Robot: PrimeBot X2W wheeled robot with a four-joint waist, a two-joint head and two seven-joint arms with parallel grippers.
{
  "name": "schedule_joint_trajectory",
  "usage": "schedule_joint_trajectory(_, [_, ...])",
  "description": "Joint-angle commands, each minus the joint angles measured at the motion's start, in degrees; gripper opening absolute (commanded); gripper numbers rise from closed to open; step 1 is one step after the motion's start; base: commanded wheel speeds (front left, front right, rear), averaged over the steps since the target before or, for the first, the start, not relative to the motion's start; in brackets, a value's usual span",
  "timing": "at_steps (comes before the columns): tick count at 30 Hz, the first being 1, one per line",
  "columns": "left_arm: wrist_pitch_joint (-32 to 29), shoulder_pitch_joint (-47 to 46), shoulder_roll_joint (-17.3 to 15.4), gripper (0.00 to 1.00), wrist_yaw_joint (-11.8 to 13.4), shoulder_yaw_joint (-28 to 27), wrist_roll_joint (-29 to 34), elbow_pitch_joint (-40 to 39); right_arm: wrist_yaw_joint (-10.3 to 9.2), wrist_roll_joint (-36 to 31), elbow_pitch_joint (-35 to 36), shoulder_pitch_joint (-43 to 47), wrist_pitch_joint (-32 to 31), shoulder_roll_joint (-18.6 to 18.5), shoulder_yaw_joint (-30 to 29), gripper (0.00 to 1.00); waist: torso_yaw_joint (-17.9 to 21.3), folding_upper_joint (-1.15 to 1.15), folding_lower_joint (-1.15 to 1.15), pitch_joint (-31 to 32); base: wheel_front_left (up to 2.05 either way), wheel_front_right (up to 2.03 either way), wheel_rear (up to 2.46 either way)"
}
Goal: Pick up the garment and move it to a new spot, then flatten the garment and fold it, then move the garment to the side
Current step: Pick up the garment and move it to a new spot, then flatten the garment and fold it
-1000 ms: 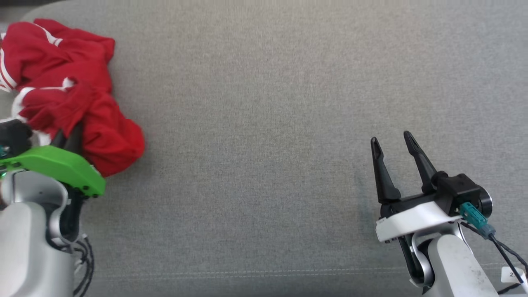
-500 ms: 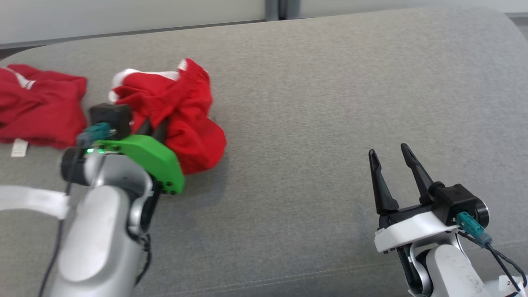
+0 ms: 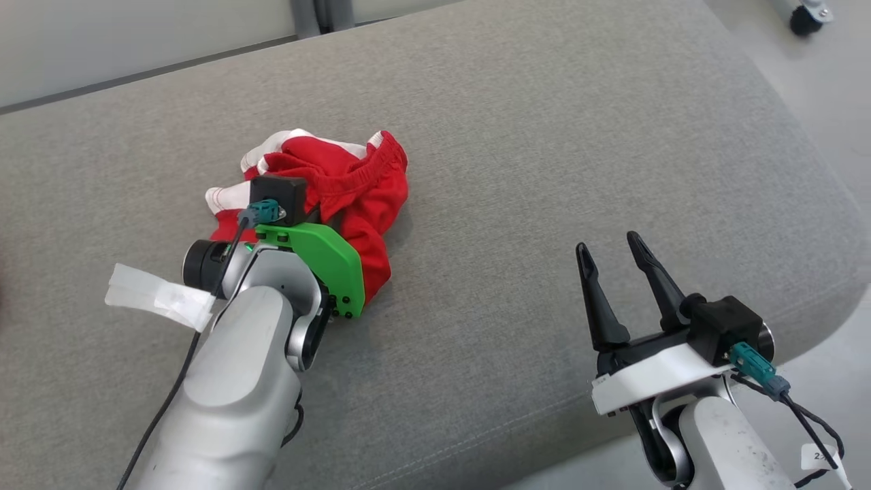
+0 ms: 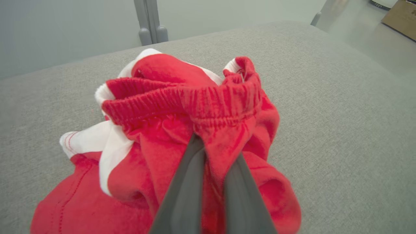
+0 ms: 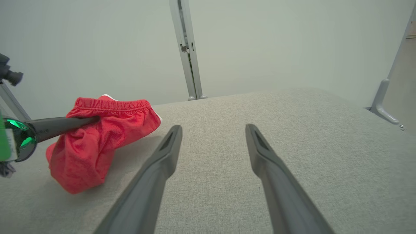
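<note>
In the head view, the red garment with white trim lies bunched in the middle left of the frame on the grey upholstered surface. The left gripper reaches into it from below, its dark fingers closed on a fold of the cloth and mostly hidden by it. The right gripper sits at the lower right, well apart from the garment, with its two fingers spread and nothing between them.

In the left wrist view, the two grey fingers rise from the bottom edge and pinch red fabric just under the gathered elastic waistband, at the centre of the frame. White trim shows at the left of the bundle.

In the right wrist view, the right gripper's own fingers stand wide apart over bare grey fabric. The garment hangs crumpled at the left of the frame, its lower part touching the surface, with the left gripper clamped on it just below the waistband
</note>
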State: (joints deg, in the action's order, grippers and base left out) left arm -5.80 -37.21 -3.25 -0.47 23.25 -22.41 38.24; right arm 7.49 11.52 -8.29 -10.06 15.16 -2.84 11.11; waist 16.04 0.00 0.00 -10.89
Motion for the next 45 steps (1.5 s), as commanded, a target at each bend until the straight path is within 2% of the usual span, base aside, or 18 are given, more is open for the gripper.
schedule_joint_trajectory(1, [1.67,-1.94,-0.04,0.0,0.63,0.39,-0.12,1.55,0.0,0.68,0.06,-0.95,0.12,-0.1,0.28,1.0,5.9,0.0,0.0,-1.97,0.0,0.0,0.0])
schedule_joint_trajectory(2, [2.52,-2.48,0.03,0.39,0.76,0.75,-0.26,2.73,0.0,0.77,0.03,-1.01,0.12,-0.09,0.49,1.0,6.51,0.0,0.0,-2.14,0.0,0.0,0.0])
schedule_joint_trajectory(3, [3.19,-2.87,0.12,1.0,0.64,1.25,-0.65,3.95,0.0,0.81,0.04,-0.98,0.12,-0.09,0.57,1.0,6.98,0.0,0.0,-2.27,0.0,0.0,0.0])
schedule_joint_trajectory(9, [6.65,-3.99,0.24,1.0,-0.43,6.26,-4.87,5.93,0.0,0.65,-0.18,-0.61,0.11,-0.09,0.05,1.0,7.4,0.0,0.0,-2.36,0.0,0.0,0.0])
schedule_joint_trajectory(14, [8.82,-3.94,0.18,1.0,0.47,13.54,-10.12,3.91,0.0,-0.64,-0.5,-0.62,0.12,-0.1,-0.99,1.0,4.36,0.0,0.0,-1.53,0.0,0.0,0.0])
schedule_joint_trajectory(19, [11.49,-2.88,0.2,1.0,1.93,18.23,-12.01,2.41,0.0,-2.97,-1.21,-1.13,0.11,-0.1,-2.1,1.0,-1.6,0.0,0.0,0.32,0.0,0.0,0.0])
schedule_joint_trajectory(25, [13.86,1.04,0.27,1.0,3.0,20.66,-13.05,0.51,0.0,-5.77,-4.27,-2.85,-0.5,-0.12,-1.33,1.0,-9.34,0.0,0.0,2.94,0.0,0.0,0.0])
schedule_joint_trajectory(28, [15.15,4.01,0.2,1.0,3.62,20.96,-13.6,-1.34,-0.01,-7.02,-6.72,-5.52,-3.56,-0.15,-1.93,1.0,-12.93,0.0,0.0,4.28,0.0,0.0,0.0])
schedule_joint_trajectory(32, [16.57,8.64,-0.61,1.0,5.22,20.68,-14.49,-5.17,-0.01,-5.48,-9.3,-9.76,-8.27,-0.16,-1.46,1.0,-17.27,0.0,0.0,5.48,0.0,0.0,0.0])
schedule_joint_trajectory(39, [16.02,15.35,-3.03,1.0,7.79,20.99,-14.84,-14.56,-0.01,-5.09,-16.01,-18.83,-16.06,-2.18,-0.66,1.0,-24.7,0.0,0.0,6.2,0.0,0.0,0.0])
schedule_joint_trajectory(45, [14.72,18.05,-5.05,1.0,10.09,21.92,-14.05,-22.71,-0.01,-4.22,-24.94,-26.18,-20.9,-4.75,-0.13,1.0,-30.74,0.0,0.0,5.81,0.0,0.0,0.0])
